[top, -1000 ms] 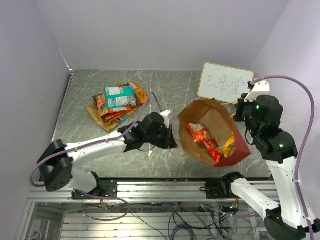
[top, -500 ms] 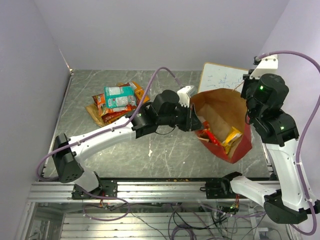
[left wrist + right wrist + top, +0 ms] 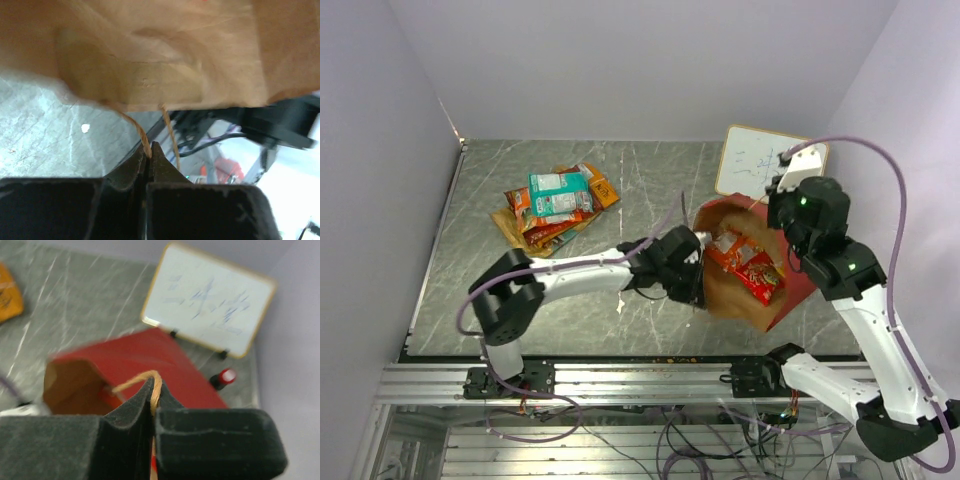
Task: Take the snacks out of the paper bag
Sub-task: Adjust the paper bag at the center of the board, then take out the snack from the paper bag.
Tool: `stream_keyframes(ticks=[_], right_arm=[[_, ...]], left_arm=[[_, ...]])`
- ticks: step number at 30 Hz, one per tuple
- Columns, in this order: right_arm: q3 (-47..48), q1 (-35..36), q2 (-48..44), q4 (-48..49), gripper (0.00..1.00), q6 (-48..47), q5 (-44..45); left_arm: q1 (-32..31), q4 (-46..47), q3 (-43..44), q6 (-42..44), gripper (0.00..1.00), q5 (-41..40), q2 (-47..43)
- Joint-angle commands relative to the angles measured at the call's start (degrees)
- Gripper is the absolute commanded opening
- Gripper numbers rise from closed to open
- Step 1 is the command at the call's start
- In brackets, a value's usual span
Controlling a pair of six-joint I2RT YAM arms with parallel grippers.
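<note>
The paper bag (image 3: pixel 790 292), red outside and brown inside, is tilted with its mouth facing up and left. Red-orange snack packets (image 3: pixel 745 266) lie inside it. My left gripper (image 3: pixel 698 292) is at the bag's near-left rim, shut on a thin orange cord handle (image 3: pixel 145 148), with the brown bag wall (image 3: pixel 160 55) just above it. My right gripper (image 3: pixel 775 214) is at the far rim, shut on the other cord handle (image 3: pixel 156 389) above the red bag side (image 3: pixel 145 362). More snacks, among them a teal packet (image 3: pixel 558 190), lie in a pile at the back left.
A white writing board (image 3: pixel 756 160) stands behind the bag and also shows in the right wrist view (image 3: pixel 207 302). A marker with a red cap (image 3: pixel 226 376) lies by its foot. The table's front rail (image 3: pixel 640 375) runs just below the bag.
The left gripper has swung from the bag's upper-left rim down to its near-left side. The right gripper has come down and left. The bag has tipped over and shifted with them.
</note>
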Motion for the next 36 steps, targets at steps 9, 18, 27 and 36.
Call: stream_keyframes(ticks=[9, 18, 27, 36], right_arm=[[-8.19, 0.38, -10.92, -9.06, 0.00, 17.07, -10.99], [-1.78, 0.36, -5.60, -8.13, 0.00, 16.80, -10.33], [-0.65, 0.36, -3.10, -5.49, 0.00, 18.32, -14.09], [1.22, 0.41, -1.51, -3.53, 0.00, 18.59, -13.57]], left_arm=[[-9.16, -8.77, 1.59, 5.07, 0.14, -8.83, 3.83], [-9.73, -4.03, -7.87, 4.94, 0.70, -19.81, -15.31], [-14.68, 14.96, -9.72, 11.21, 0.67, -27.64, -13.71], [-12.25, 27.61, -2.84, 0.01, 0.63, -31.02, 0.68]])
